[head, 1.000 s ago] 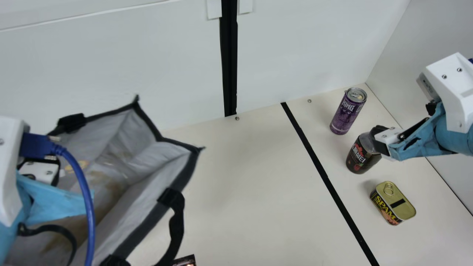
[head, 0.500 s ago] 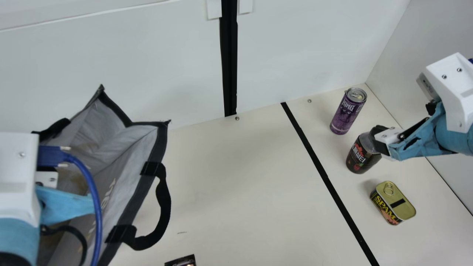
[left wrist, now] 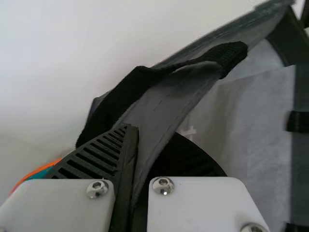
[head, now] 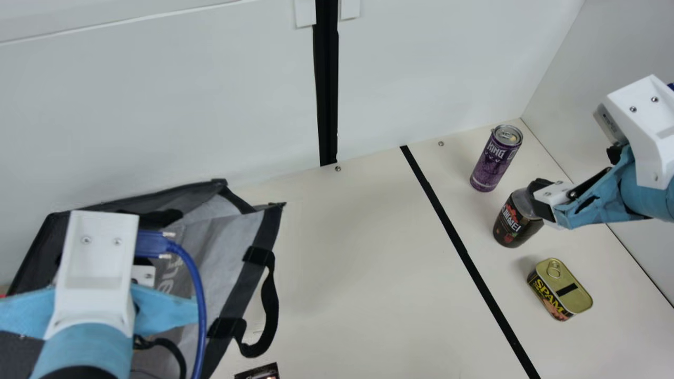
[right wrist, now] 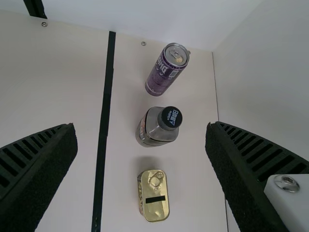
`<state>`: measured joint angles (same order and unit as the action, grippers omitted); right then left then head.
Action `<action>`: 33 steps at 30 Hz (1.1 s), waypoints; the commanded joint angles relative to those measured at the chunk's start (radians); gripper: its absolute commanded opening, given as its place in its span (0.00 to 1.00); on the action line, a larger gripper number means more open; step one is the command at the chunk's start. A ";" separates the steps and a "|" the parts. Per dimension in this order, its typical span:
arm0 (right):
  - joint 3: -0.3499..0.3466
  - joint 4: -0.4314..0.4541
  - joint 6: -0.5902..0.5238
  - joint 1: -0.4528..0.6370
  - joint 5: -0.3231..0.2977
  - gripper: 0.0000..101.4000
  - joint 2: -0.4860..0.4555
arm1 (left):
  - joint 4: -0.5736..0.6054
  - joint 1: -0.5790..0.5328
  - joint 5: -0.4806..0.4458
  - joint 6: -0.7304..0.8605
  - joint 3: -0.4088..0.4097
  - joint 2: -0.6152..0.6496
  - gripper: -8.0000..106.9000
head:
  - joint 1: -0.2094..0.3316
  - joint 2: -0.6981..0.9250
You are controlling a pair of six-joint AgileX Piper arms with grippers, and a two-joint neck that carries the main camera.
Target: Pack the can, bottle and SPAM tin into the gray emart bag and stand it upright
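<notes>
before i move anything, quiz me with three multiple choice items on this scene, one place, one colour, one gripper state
1. Where is the bottle?
A) in the bag
B) between the can and the SPAM tin
C) on top of the can

2. What colour is the can?
A) purple
B) green
C) orange

3. How is the right gripper?
A) shut on the can
B) shut on the SPAM tin
C) open

1 B: the main view shows it in the middle of their row.
2 A: its printed side is purple.
3 C: the right wrist view shows its fingers wide apart.
</notes>
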<state>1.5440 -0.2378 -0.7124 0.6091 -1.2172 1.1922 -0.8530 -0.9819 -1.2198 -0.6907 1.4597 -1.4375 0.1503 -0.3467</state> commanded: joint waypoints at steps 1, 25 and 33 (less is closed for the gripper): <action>0.000 0.000 0.000 0.000 0.000 0.94 0.000 | 0.031 -0.009 0.000 -0.008 0.008 -0.002 0.00 | 0.024 -0.002; 0.000 0.000 0.000 0.000 0.000 0.94 0.000 | 0.404 0.085 0.244 0.003 -0.063 0.045 0.00 | 0.024 -0.002; 0.000 0.000 0.000 0.000 0.000 0.94 0.000 | 0.559 0.159 0.334 0.079 -0.100 0.050 0.00 | 0.024 -0.002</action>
<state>1.5440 -0.2378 -0.7124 0.6091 -1.2172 1.1922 -0.3338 -0.8316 -0.8989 -0.6264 1.3617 -1.3881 0.1519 -0.3467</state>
